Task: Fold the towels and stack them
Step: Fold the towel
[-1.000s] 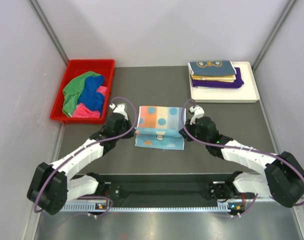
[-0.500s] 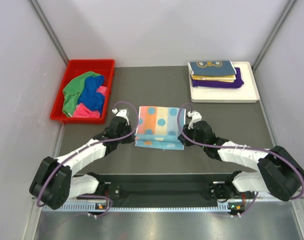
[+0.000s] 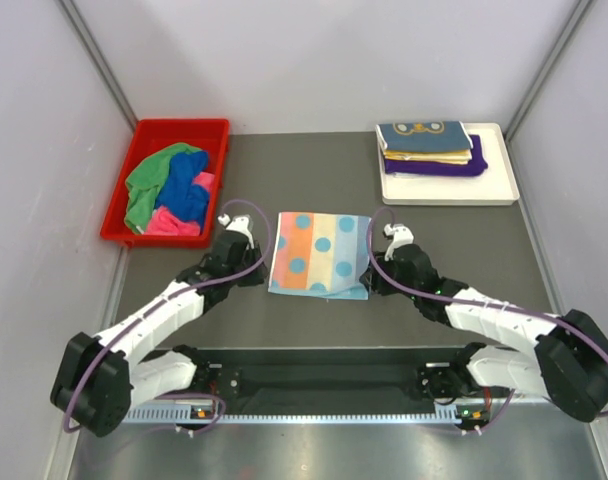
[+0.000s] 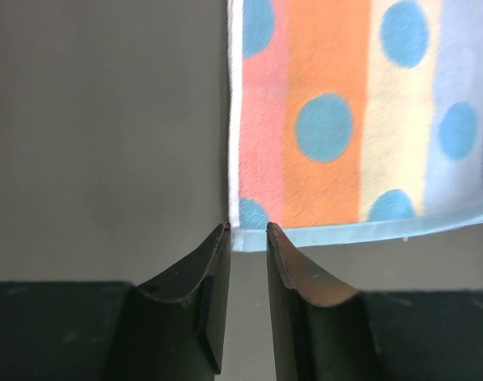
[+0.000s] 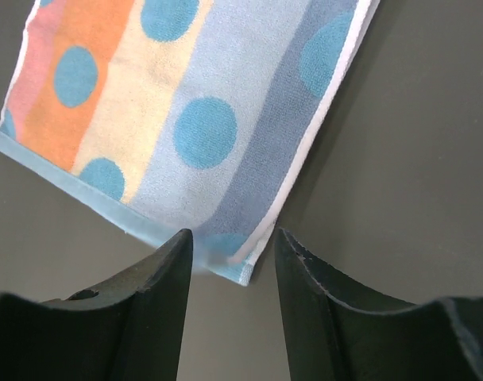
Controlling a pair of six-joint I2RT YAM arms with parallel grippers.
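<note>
An orange-pink towel with teal dots (image 3: 319,255) lies folded flat mid-table. My left gripper (image 3: 256,272) stands open by a narrow gap just short of its near left corner. In the left wrist view the gripper (image 4: 248,230) holds nothing and the towel (image 4: 329,119) begins right at the tips. My right gripper (image 3: 374,282) is open at the near right corner. In the right wrist view the towel (image 5: 186,103) has its corner lying loose on the table between the gripper's (image 5: 232,236) spread tips.
A red bin (image 3: 149,130) at the back left holds crumpled green, blue and pink towels (image 3: 174,190). A white tray (image 3: 499,190) at the back right carries a stack: a navy towel (image 3: 424,135) on top, yellow and purple (image 3: 434,168) beneath.
Both grippers have opened and let go of the dotted towel's near corners. The folded-over layer now lies flat, and both arms have drawn back slightly toward me.
</note>
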